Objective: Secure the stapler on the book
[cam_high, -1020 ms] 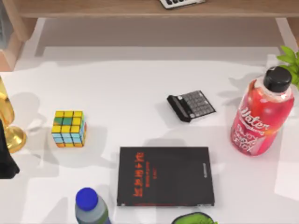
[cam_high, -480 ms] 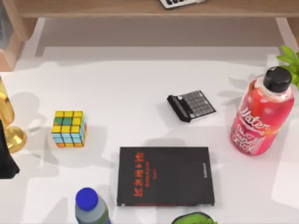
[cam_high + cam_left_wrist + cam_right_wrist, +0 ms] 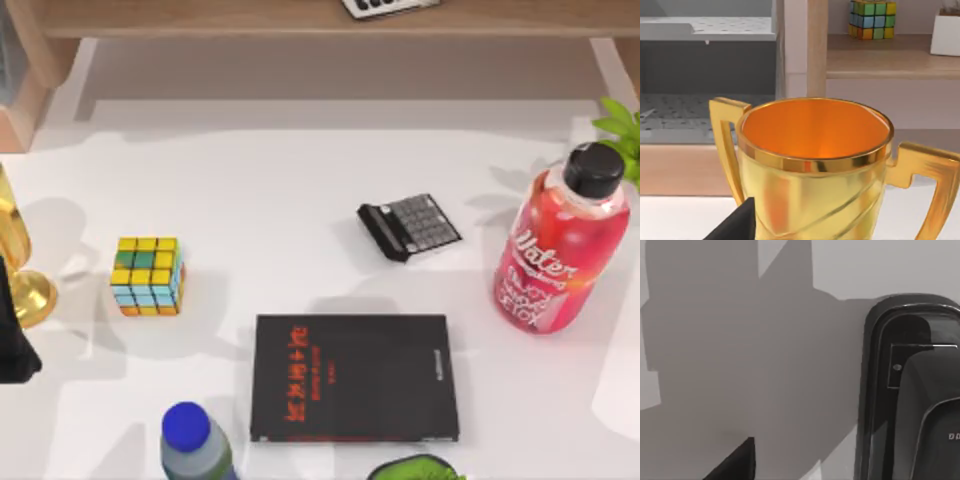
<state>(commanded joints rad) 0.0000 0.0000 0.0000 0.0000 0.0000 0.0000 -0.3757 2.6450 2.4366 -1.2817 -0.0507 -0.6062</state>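
book (image 3: 354, 378) flat, bare | cube (image 3: 148, 275) left, calculator (image 3: 409, 226) behind | claws' spread: cannot tell

The gold trophy (image 3: 18, 265) is cut by the top view's left edge, the blue-capped bottle (image 3: 192, 444) and a green object (image 3: 418, 468) by its bottom edge. The book (image 3: 354, 378)'s small white text is too small to read.
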